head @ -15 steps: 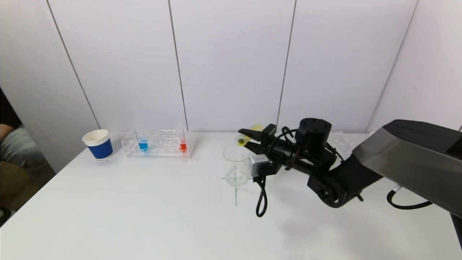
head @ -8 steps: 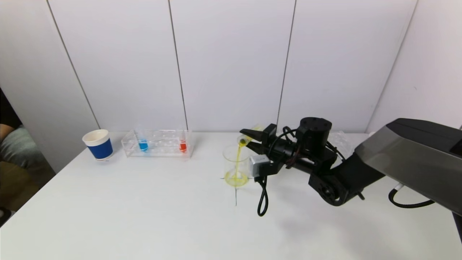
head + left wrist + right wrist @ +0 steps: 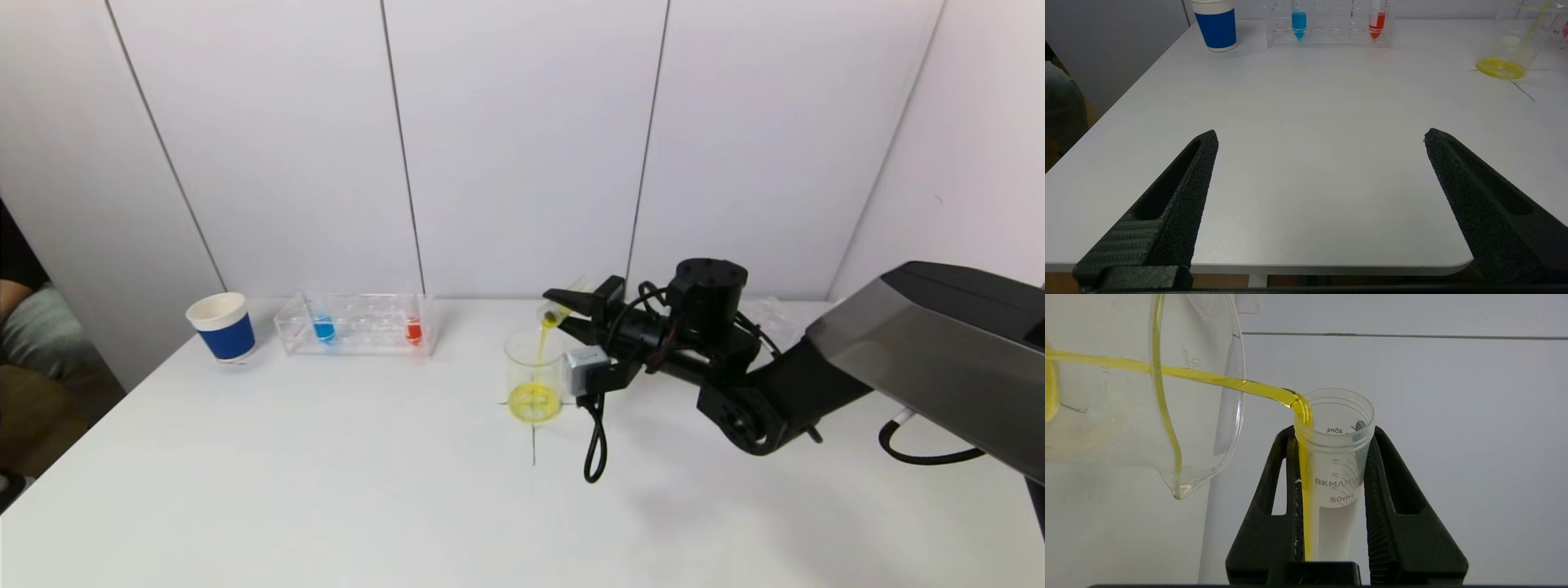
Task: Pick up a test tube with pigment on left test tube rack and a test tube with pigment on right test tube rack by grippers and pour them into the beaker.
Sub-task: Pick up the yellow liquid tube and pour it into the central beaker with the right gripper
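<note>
Yellow pigment is streaming from the tube (image 3: 1334,457) your right gripper (image 3: 567,317) clamps, into the beaker (image 3: 535,377) just below its tip. Left gripper (image 3: 1318,139) hangs wide, empty; blue tube (image 3: 323,325) and red tube (image 3: 414,327) are well off, unpoured.

Bare table (image 3: 326,490) before left rack (image 3: 359,325)
</note>
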